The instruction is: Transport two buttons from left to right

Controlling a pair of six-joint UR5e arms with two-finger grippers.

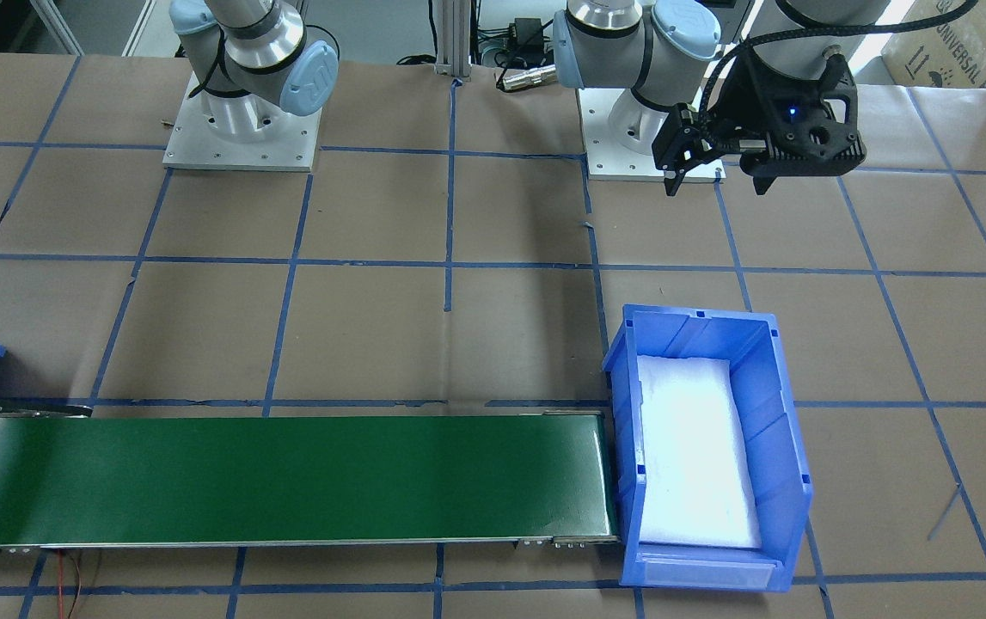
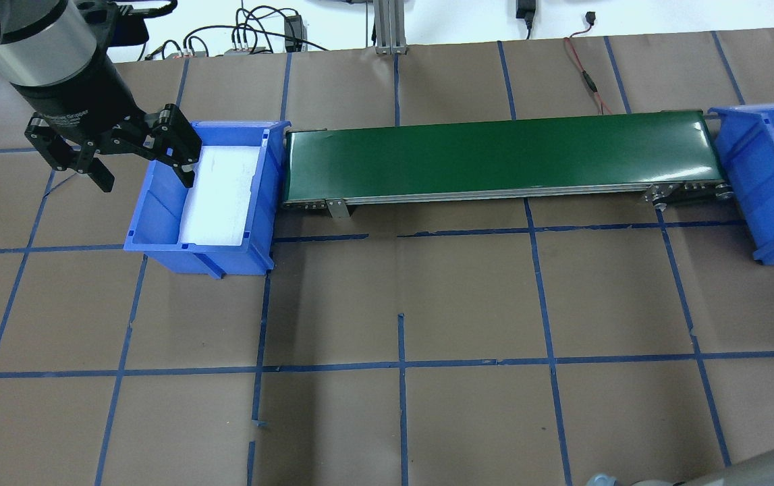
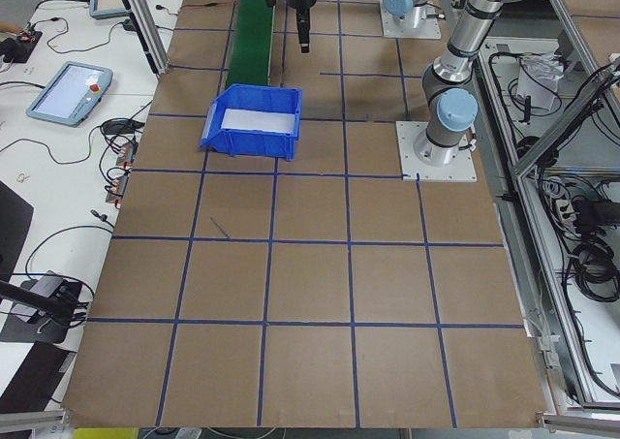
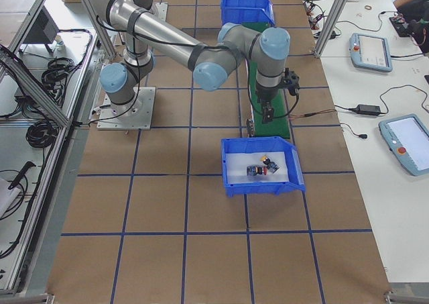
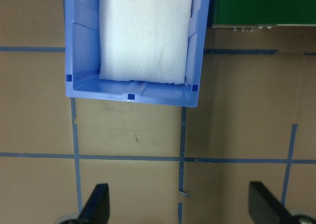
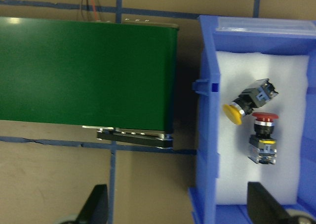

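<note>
On the white foam pad (image 6: 232, 179) inside the right bin (image 6: 207, 145) lie both buttons: the yellow button (image 6: 247, 101) on its side with its cap toward the belt, and the red button (image 6: 263, 137) just beside it, cap pointing at the yellow one's body. I cannot tell whether they touch. The right gripper (image 6: 180, 206) hovers above the bin's near wall and the end of the green conveyor belt (image 6: 84, 70), fingers spread wide and holding nothing. Across the belt, the left gripper (image 5: 181, 206) hangs just outside the left bin (image 5: 131, 91), also spread wide and empty; that bin shows only its foam sheet (image 5: 145, 31).

Judging from this, the transfer looks complete. The risk now is disturbance. A descent by the right arm could clip the bin wall, and wide fingers reaching in could catch both closely packed buttons, whose round caps would let them roll.

Count: two buttons (one red, one yellow), two blue bins, two foam pads, one belt, two grippers.
</note>
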